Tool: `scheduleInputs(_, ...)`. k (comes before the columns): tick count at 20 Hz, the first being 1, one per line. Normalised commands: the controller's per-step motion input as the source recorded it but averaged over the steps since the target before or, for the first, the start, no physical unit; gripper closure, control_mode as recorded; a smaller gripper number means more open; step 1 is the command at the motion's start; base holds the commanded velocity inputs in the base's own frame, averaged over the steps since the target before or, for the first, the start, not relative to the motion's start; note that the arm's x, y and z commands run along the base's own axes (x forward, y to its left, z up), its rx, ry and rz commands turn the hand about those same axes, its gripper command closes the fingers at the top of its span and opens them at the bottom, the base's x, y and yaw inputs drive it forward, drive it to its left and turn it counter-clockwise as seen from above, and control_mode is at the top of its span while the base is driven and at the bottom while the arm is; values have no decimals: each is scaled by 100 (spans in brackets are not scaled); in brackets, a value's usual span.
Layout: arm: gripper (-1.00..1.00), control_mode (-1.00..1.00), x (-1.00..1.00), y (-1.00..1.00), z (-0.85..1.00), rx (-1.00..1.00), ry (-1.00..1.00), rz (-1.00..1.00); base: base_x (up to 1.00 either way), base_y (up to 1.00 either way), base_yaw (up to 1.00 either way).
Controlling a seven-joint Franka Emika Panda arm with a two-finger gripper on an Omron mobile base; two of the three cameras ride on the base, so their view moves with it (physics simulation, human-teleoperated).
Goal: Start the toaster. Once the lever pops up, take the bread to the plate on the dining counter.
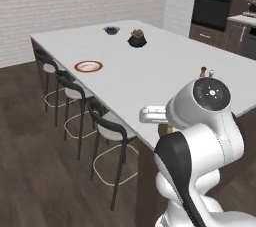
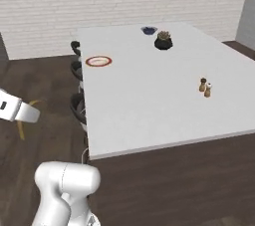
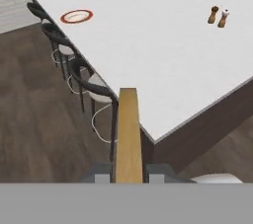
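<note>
The white arm rises from the base in a stack of rounded links, its dark-banded elbow bent low and a round dark joint cap facing the left base camera. From there the forearm reaches out level towards the left of that view. In the right base view the white wrist end juts in from the left edge. In the hand view the gripper (image 3: 128,171) points forward and slightly down, its two small dark finger tips (image 3: 102,173) closed on the bread (image 3: 128,134), held edge-on between them.
</note>
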Motion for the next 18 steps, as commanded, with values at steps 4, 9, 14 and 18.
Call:
scheduleInputs(4, 100, 100, 0, 0, 0, 0, 0, 0, 72, 100, -12)
scheduleInputs(9, 100, 100, 0, 0, 0, 0, 0, 0, 57, 100, -34)
scheduleInputs(14, 100, 100, 0, 0, 0, 0, 0, 0, 49, 100, -41)
scheduleInputs(18, 100, 100, 0, 0, 0, 0, 0, 0, 22, 100, -41)
